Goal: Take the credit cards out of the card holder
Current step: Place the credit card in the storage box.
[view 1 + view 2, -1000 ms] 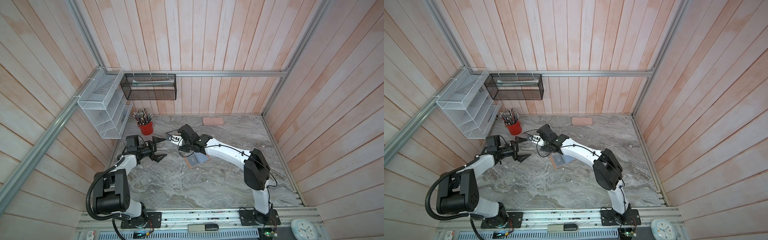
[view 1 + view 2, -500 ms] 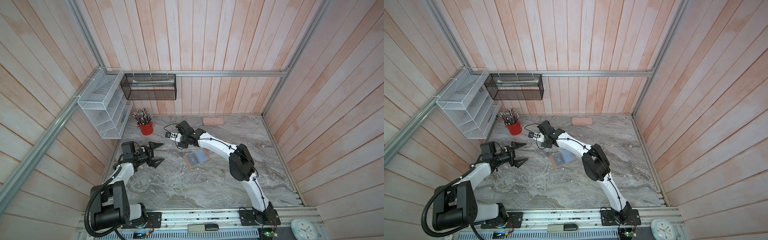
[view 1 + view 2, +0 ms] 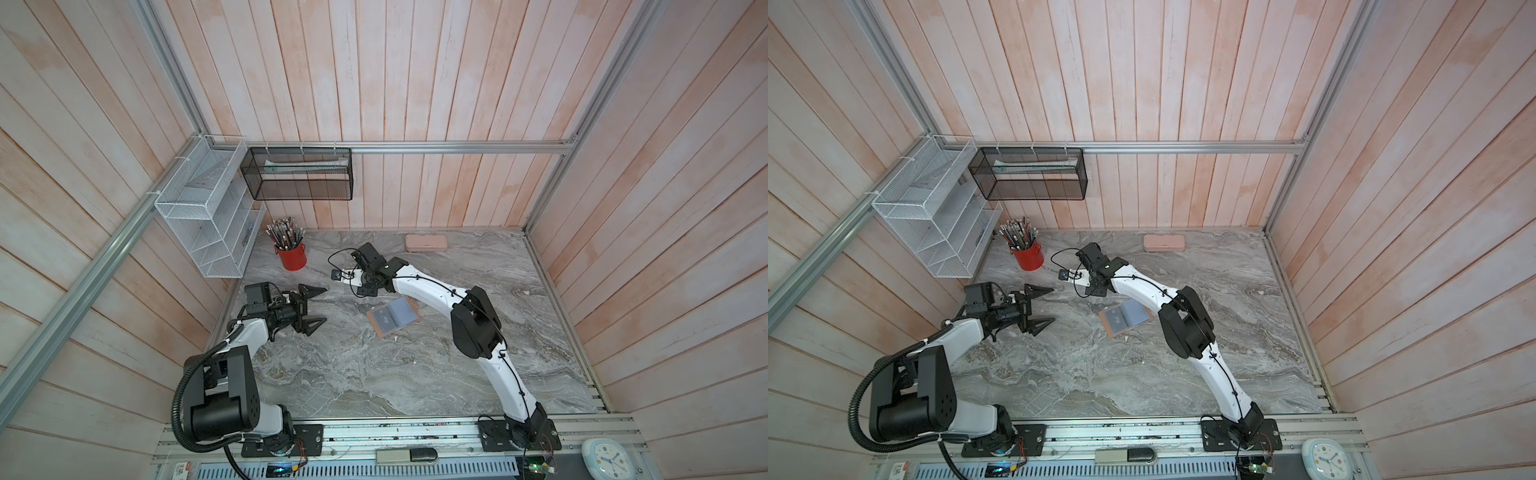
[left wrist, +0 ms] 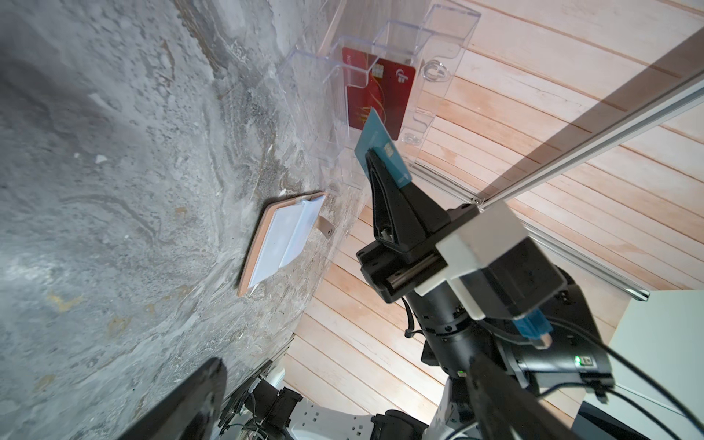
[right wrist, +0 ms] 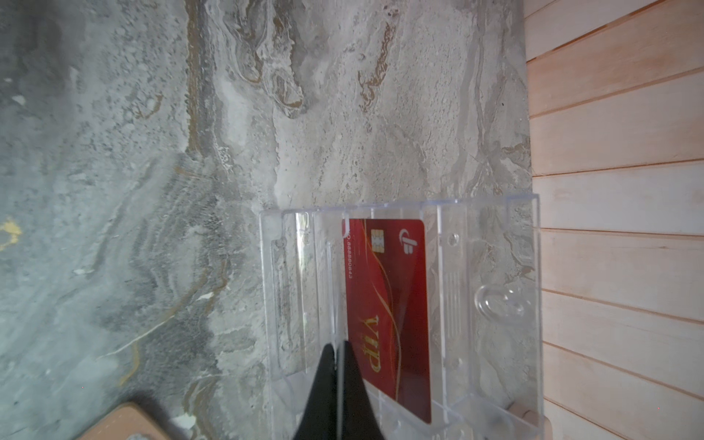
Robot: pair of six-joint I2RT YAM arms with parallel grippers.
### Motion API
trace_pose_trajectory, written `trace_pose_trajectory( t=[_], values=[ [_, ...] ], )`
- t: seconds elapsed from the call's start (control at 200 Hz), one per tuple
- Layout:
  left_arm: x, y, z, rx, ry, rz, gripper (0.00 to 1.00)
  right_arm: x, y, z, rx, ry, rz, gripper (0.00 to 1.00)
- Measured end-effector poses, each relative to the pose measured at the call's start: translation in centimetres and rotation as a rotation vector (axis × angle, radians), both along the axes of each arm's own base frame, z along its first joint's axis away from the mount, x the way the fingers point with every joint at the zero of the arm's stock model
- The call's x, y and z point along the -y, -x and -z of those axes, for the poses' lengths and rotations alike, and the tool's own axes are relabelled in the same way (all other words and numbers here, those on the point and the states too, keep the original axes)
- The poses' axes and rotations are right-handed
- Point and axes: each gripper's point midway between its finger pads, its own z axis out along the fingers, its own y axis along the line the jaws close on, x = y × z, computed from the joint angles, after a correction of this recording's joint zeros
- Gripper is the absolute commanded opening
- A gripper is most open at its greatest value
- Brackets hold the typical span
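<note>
The card holder (image 3: 394,318) lies open on the marble, pale sleeves up, and a dark card (image 3: 385,319) lettered VIP shows in one sleeve. In the left wrist view the card holder (image 4: 282,240) lies flat below my right gripper (image 4: 375,156), which is shut on a teal card (image 4: 381,146) just above the clear rack. The right wrist view shows that gripper (image 5: 338,348) pinching the card edge-on, beside a red VIP card (image 5: 388,304) standing in a rack slot. My left gripper (image 3: 324,303) hangs open and empty, well to the left of the holder.
The clear acrylic rack (image 5: 491,304) stands just behind the card holder, hard to see in both top views. A red pencil cup (image 3: 291,253) stands to the left of it and a pale pink case (image 3: 427,242) lies at the back. A white wire shelf (image 3: 208,216) and a black mesh basket (image 3: 297,174) hang on the walls.
My left arm has drawn back a little, still open. The right arm has swung off the holder toward the back left with the teal card, leaving the holder uncovered.
</note>
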Motion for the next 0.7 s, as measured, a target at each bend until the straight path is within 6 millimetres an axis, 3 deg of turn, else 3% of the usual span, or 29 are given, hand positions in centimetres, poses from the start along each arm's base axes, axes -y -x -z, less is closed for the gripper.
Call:
trace_pose_trajectory(
  t=[0.17,0.45,0.7],
  values=[
    [-0.1,-0.1,0.2,0.006,-0.012,0.001,1.00,-0.3,0.3,0.5,-0.004,0.005,-0.007,0.00],
    [-0.2,-0.8,0.0,0.024,-0.023,0.004,1.00,-0.3,0.3,3.0,-0.030,0.035,-0.007,0.00],
    [-0.3,-0.8,0.1,0.025,-0.025,0.006,1.00,-0.4,0.2,3.0,-0.027,0.033,-0.009,0.00]
  ],
)
